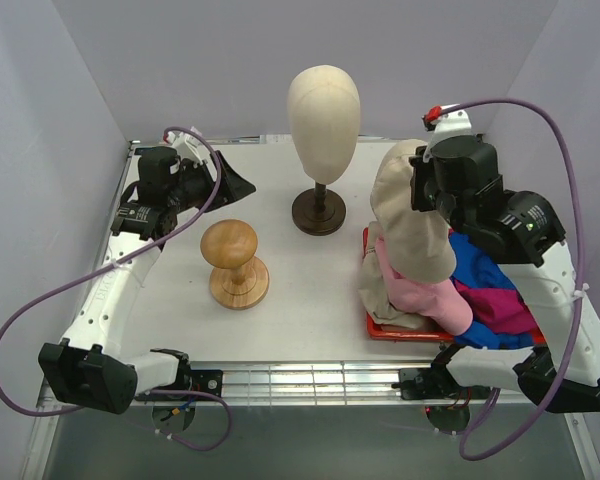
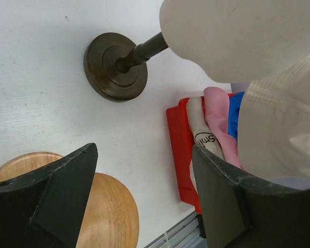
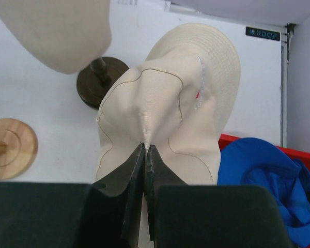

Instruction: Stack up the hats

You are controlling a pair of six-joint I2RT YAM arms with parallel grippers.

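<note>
Right wrist view shows the right tool (image 3: 144,147) with its fingers pinched together on a small tuck of cloth at the crown of the beige bucket hat (image 3: 165,98), whose brim flares away from the camera. In the top external view this hat is held up over the red tray (image 1: 400,332) at the right side of the surface (image 1: 310,300), above the light pink bucket hat (image 1: 430,295). The bright blue brimmed cap (image 1: 477,262) and the magenta brimmed cap (image 1: 502,305) lie heaped in the tray under the right arm. The left tool (image 2: 144,150) has its fingers apart with nothing between them, at the far left and well apart from the hats.

The main risk is the grip. It holds only a fold of soft fabric, so a quick swing could let the hat slide free and drop short of its place. The crown is bunched by the pinch, so on release the hat may land folded or on its side and fail to nest over another hat. The mannequin head (image 1: 323,110) stands just beside the raised hat, and a leftward move could catch the brim on it and tip the stand. I cannot tell whether the hanging brim touches the pink hat; if it does, a sideways move could drag that hat off the tray edge
</note>
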